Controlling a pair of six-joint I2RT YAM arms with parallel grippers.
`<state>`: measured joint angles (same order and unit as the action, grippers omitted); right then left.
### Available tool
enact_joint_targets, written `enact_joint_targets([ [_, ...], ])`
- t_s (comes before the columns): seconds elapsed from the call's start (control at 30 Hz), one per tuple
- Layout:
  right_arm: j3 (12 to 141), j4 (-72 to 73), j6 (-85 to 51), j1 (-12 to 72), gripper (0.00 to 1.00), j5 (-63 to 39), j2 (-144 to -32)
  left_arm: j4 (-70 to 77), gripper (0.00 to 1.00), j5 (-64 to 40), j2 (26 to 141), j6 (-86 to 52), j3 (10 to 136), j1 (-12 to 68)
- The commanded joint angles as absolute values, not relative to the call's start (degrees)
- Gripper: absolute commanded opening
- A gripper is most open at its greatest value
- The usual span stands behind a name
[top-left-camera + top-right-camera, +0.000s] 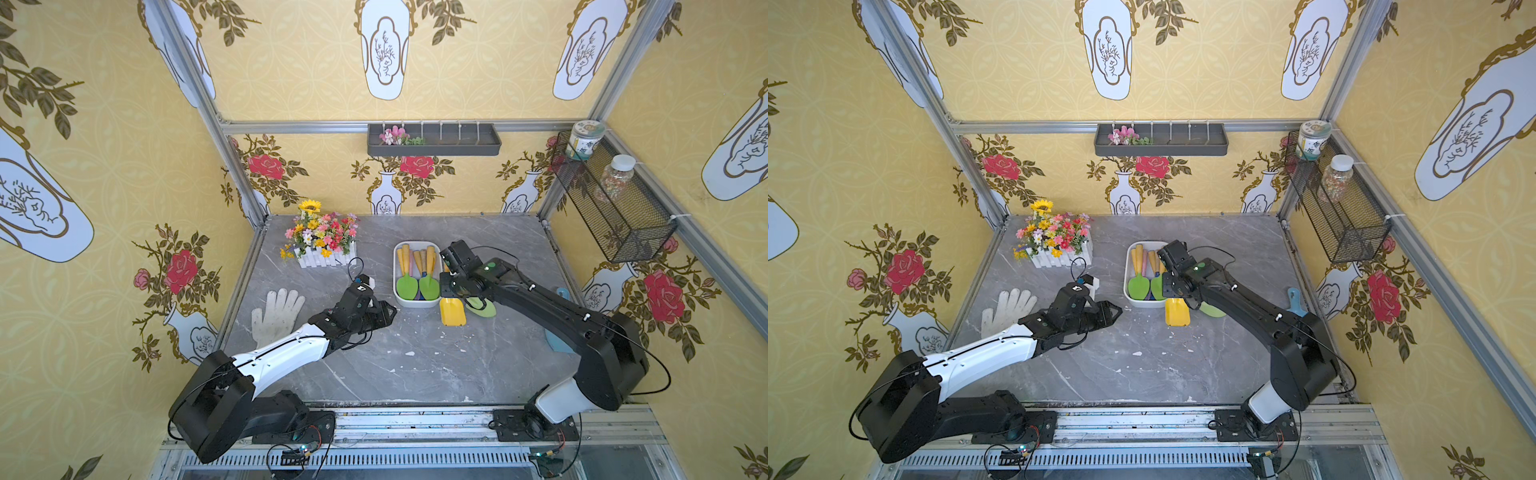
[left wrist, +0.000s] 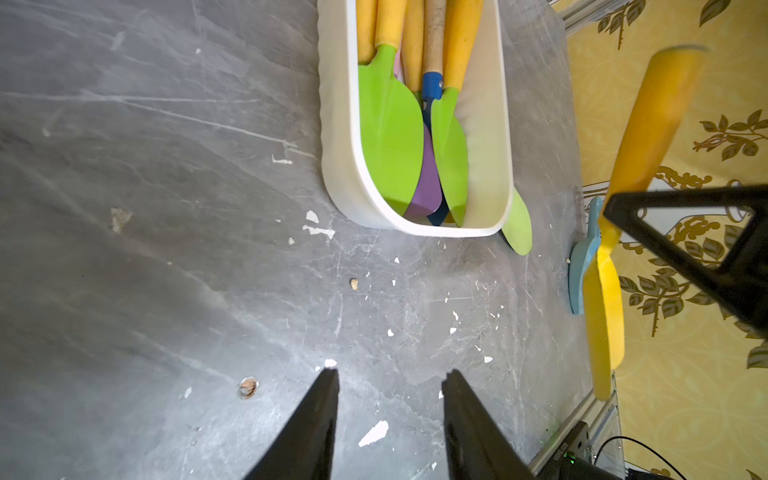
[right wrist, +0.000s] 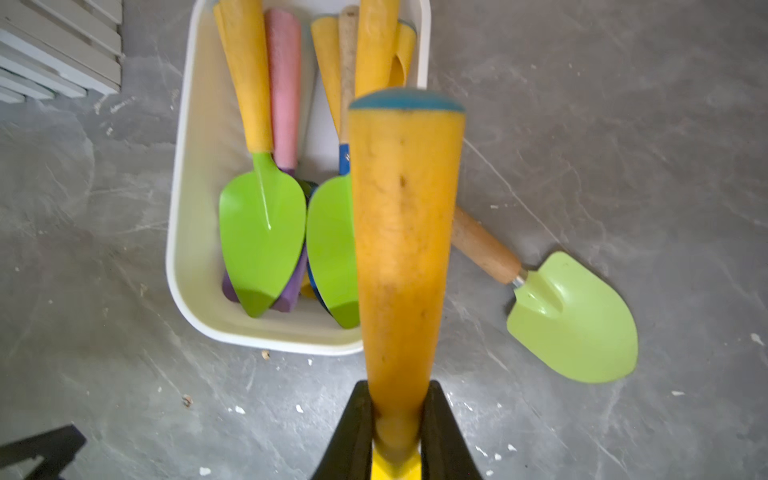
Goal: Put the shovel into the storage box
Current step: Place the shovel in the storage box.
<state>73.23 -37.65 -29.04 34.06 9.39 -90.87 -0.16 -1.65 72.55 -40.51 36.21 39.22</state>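
The right claw (image 3: 397, 395) squeezes the yellow shovel (image 3: 403, 232) just beside the white storage box (image 3: 183, 249); best to move it over the rim, line it up with the green shovels (image 3: 262, 232) inside, then let go softly; the left claw (image 2: 388, 382) hangs spread apart, holding nothing.

A white glove (image 1: 276, 311) lies near a flower planter (image 1: 322, 245); the mesh basket (image 1: 619, 212) holds seemingly two jars (image 1: 585, 140).
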Motion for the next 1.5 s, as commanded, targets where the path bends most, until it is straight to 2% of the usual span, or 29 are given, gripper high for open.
enact_joint_targets([
  [0.0,78.5,-37.2,-26.7,34.1,0.17,10.5,-95.1,-1.1,0.45,-1.0,71.8,-40.6,35.8,39.2],
  [0.27,90.0,-33.8,-24.4,33.0,0.17,11.8,-106.7,-2.8,0.46,-0.4,69.1,-41.1,35.1,39.2],
  [0.53,94.9,-29.5,-24.8,31.0,0.17,13.7,-114.4,-4.1,0.45,0.2,67.6,-41.1,34.6,39.2],
  [0.87,94.8,-24.5,-24.0,30.7,0.18,15.3,-118.2,-4.0,0.45,0.0,68.3,-41.1,34.8,39.2],
  [1.17,90.9,-23.1,-24.9,30.9,0.20,15.0,-116.8,-4.0,0.45,0.0,68.4,-41.1,34.9,39.2],
  [1.27,90.0,-23.2,-25.1,31.2,0.24,15.0,-116.4,-3.6,0.45,-0.2,68.8,-41.1,35.0,39.2],
  [1.37,90.0,-23.8,-25.2,31.7,0.38,15.3,-115.9,-3.3,0.46,-0.4,69.4,-41.1,35.2,39.2],
  [1.47,90.1,-24.3,-25.1,32.1,0.42,16.0,-115.1,-3.2,0.45,-0.6,69.7,-41.1,35.4,39.2],
])
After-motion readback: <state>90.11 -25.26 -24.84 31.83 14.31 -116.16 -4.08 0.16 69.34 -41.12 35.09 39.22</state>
